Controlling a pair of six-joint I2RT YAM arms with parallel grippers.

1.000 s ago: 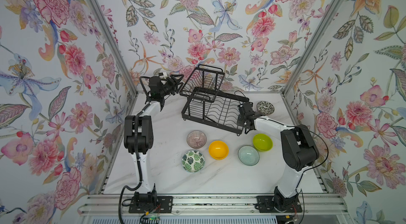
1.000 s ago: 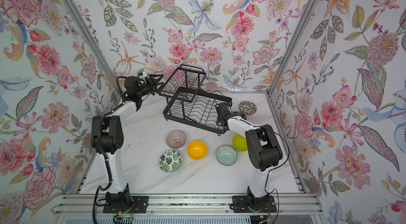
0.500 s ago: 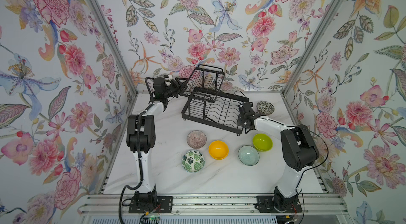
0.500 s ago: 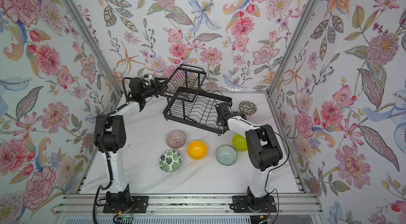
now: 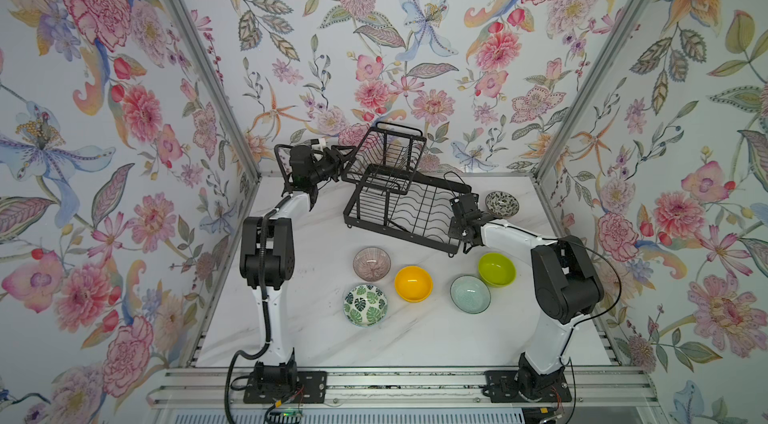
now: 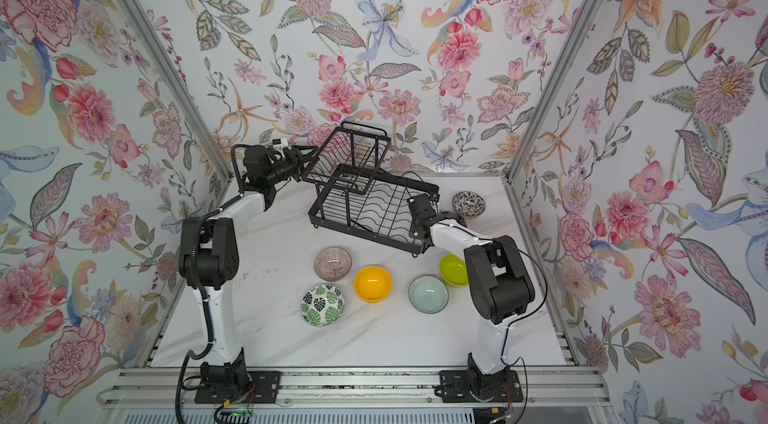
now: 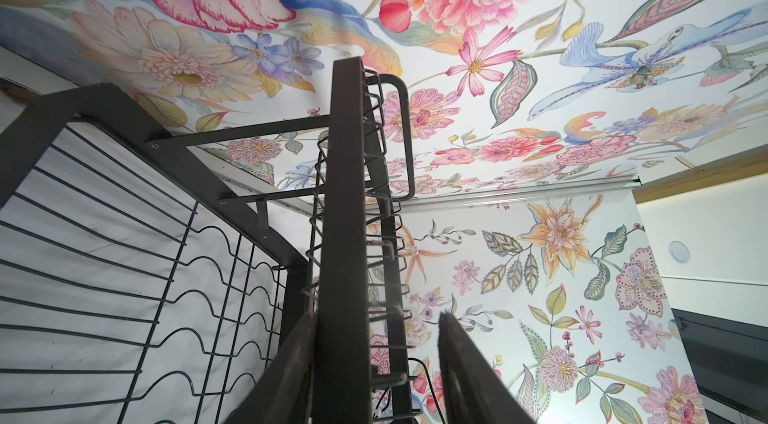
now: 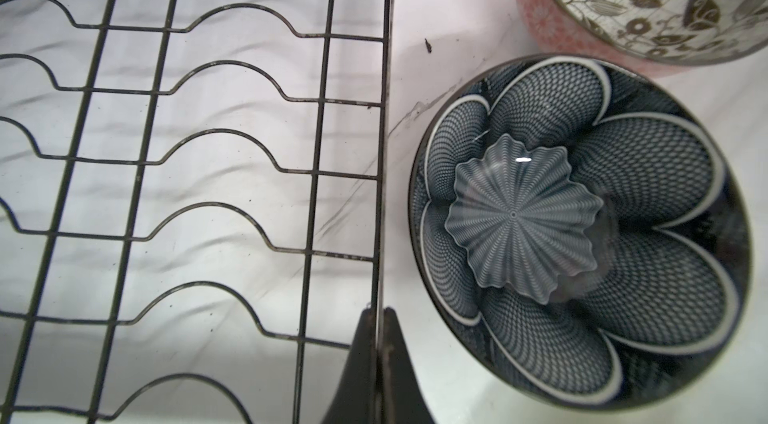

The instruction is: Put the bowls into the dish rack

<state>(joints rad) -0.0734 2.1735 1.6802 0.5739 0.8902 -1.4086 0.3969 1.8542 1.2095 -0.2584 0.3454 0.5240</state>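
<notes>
Black dish rack (image 5: 397,201), yellow bowl (image 5: 413,283), lime bowl (image 5: 496,269), leaf-patterned bowl (image 5: 365,304).

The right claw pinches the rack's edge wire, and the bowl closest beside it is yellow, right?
No. The right gripper is pinching the edge wire of the dish rack, but the bowl closest beside it is the dark blue floral bowl; the right wrist view shows it.

text: none legible | labels: none | brands — numbers: none

Dark blue floral bowl (image 8: 582,230) was mostly hidden in top right view; black-and-white bowl (image 8: 648,2) and dish rack (image 8: 166,152) ran off right wrist view's edge; right arm (image 6: 494,276) partly hid lime green bowl (image 6: 452,269)
</notes>
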